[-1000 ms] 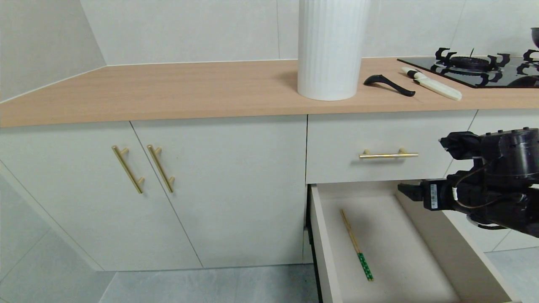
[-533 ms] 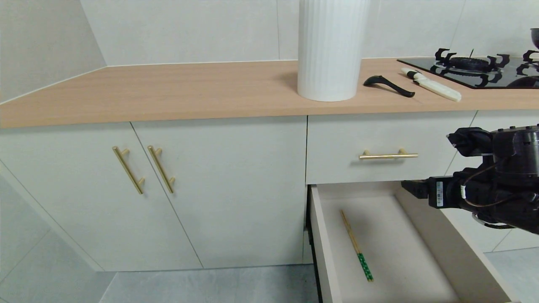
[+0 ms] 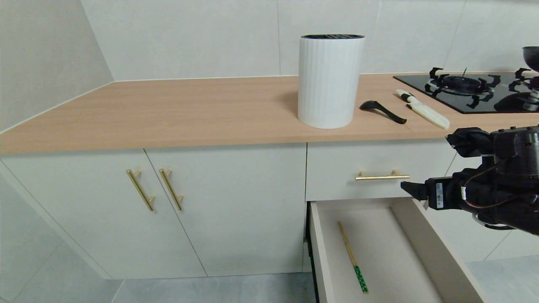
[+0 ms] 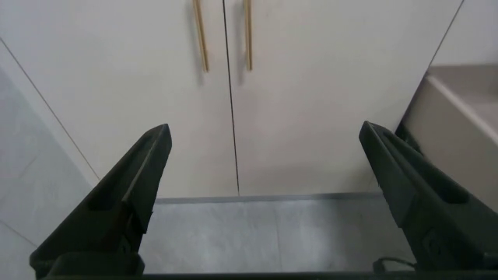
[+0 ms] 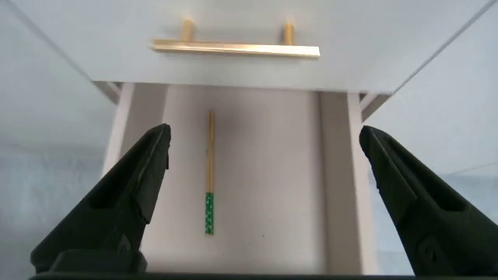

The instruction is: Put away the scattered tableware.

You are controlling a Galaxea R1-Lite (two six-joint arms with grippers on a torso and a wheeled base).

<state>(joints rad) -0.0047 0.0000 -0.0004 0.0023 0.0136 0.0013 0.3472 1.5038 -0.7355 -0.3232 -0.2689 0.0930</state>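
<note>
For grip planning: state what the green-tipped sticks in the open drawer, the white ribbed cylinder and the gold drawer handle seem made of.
Tan chopsticks with green patterned ends: likely bamboo or wood, matte, straw-coloured. Tall white ribbed cylinder: plastic or ceramic, unclear; smooth, evenly moulded ribs. Gold bar handle: metal, brushed brass look, bright highlight.

Open drawer (image 3: 391,252): near end and front panel cut off by the head view's lower edge, so its full length cannot be told. Chopsticks (image 3: 351,261) on its floor: too thin to tell a single stick from a close pair, and the green end's pattern is small white dots. Gas hob (image 3: 463,90) runs off the right edge; the dark object (image 3: 531,54) there is cut too short to name.
</note>
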